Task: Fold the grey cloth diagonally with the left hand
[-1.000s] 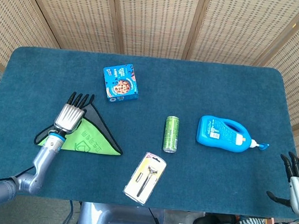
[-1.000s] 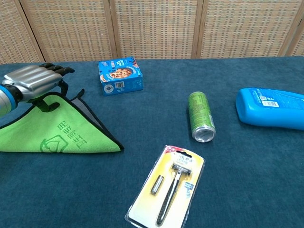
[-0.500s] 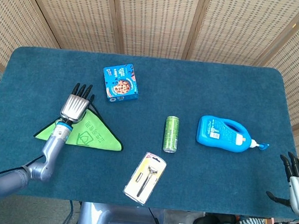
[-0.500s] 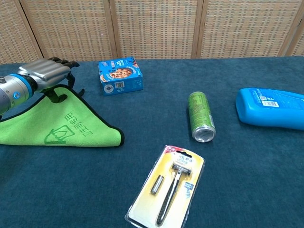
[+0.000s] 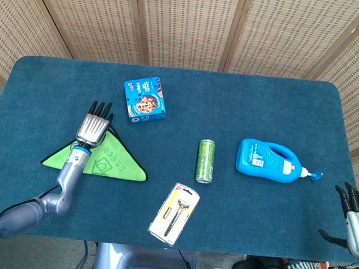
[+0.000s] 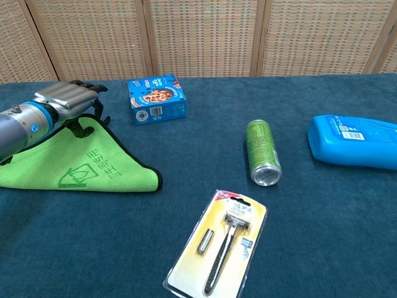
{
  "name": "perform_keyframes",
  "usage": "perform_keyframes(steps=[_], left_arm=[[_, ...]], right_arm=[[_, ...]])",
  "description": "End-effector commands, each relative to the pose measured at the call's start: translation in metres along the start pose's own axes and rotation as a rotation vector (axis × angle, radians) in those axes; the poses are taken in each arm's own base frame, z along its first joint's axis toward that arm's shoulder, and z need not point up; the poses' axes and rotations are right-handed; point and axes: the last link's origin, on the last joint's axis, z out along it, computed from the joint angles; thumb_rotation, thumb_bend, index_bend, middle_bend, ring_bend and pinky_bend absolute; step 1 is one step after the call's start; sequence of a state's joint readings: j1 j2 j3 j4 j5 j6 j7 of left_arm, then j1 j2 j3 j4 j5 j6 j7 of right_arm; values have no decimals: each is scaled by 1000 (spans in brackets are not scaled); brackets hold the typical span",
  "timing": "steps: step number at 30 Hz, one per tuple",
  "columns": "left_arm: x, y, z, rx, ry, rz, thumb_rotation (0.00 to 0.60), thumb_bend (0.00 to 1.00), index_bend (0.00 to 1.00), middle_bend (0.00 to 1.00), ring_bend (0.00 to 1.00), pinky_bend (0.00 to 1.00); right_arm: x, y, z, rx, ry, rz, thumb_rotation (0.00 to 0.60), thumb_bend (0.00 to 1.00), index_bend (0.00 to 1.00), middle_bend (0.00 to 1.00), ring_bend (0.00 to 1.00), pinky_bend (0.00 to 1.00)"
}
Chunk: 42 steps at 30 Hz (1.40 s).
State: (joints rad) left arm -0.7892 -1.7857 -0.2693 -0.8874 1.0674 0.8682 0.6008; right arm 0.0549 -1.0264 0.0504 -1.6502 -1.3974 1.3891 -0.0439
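A table (image 5: 245,102) covered in dark teal carpet-like fabric, backed by woven cane screen panels (image 5: 189,22) in wooden frames. On it: a blue cookie box (image 5: 145,98) printed with chocolate-chip biscuits, its lettering too small to read; a green drink can (image 5: 205,160) lying on its side, open end toward the chest camera; a blue detergent bottle (image 5: 269,160) on its side with a white label whose text is illegible; and a razor in a yellow-backed blister pack (image 5: 174,213) near the front edge. The cloth (image 5: 111,164) lies at the left middle of the table as a flat triangle, green face up with a dark green house-shaped logo and characters, its dark edge showing along the right side. The left hand (image 5: 93,127) is over the triangle's far corner, palm down, fingers extended and slightly spread toward the cookie box, holding nothing visible; contact with the cloth cannot be judged. The right hand (image 5: 356,216) sits at the lower right off the table edge, fingers apart and empty
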Motion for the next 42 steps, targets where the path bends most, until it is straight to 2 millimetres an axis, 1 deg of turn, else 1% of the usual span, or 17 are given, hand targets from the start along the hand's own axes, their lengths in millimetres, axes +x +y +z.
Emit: perform_keyframes(steps=[1,2,3,4,5,16,19,21,29,30,32,33,36,39,40,42], left_arm=[[-1,3,0,1,2,9,600,448,279,0,0,0],[-1,2,-1,3,0,15,600,448,198,0,0,0],[-1,2,-1,8,0,16,600,449,97,0,0,0],[-1,3,-1,13,2,13,600,448,29,0,0,0],[-1,3,-1,16,2,6,600,449,6,0,0,0],[3,-6,-6,43,16,-21,600,448,0,0,0,0],[6,-12,-13,49,36,-63,600,448,0,0,0,0],[8,-17,-21,49,52,-97,600,448,0,0,0,0],[13,-43,-68,59,99,-190,600,426,0,0,0,0],[14,-46,-77,60,106,-207,600,419,0,0,0,0],[15,-53,-99,57,116,-250,600,397,0,0,0,0],[15,-58,-114,50,116,-268,600,369,0,0,0,0],[12,-66,-147,47,103,-293,600,292,0,0,0,0],[2,-73,-184,62,64,-291,600,187,0,0,0,0],[-10,-76,-207,70,26,-259,600,154,0,0,0,0],[-13,-77,-225,75,25,-239,600,121,0,0,0,0]], right_arm=[[0,1,0,-2,5,4,600,0,0,0,0,0],[1,1,0,-2,7,5,600,0,0,0,0,0],[1,1,-1,-1,8,5,600,0,0,0,0,0],[1,1,0,0,9,5,600,0,0,0,0,0],[1,1,0,1,10,6,600,0,0,0,0,0],[2,2,-1,-1,14,7,600,0,0,0,0,0],[2,1,-1,0,14,7,600,0,0,0,0,0],[2,1,-1,2,13,7,600,0,0,0,0,0],[1,0,-2,6,7,-1,600,0,0,0,0,0],[1,-1,-2,8,8,-4,600,0,0,0,0,0],[2,-2,-3,13,11,-7,600,0,0,0,0,0],[2,-3,-3,15,11,-12,600,0,0,0,0,0],[2,-5,-3,22,10,-23,600,0,0,0,0,0],[1,-7,-5,32,9,-38,600,0,0,0,0,0],[1,-9,-5,43,9,-43,600,0,0,0,0,0],[1,-10,-6,48,14,-48,600,0,0,0,0,0]])
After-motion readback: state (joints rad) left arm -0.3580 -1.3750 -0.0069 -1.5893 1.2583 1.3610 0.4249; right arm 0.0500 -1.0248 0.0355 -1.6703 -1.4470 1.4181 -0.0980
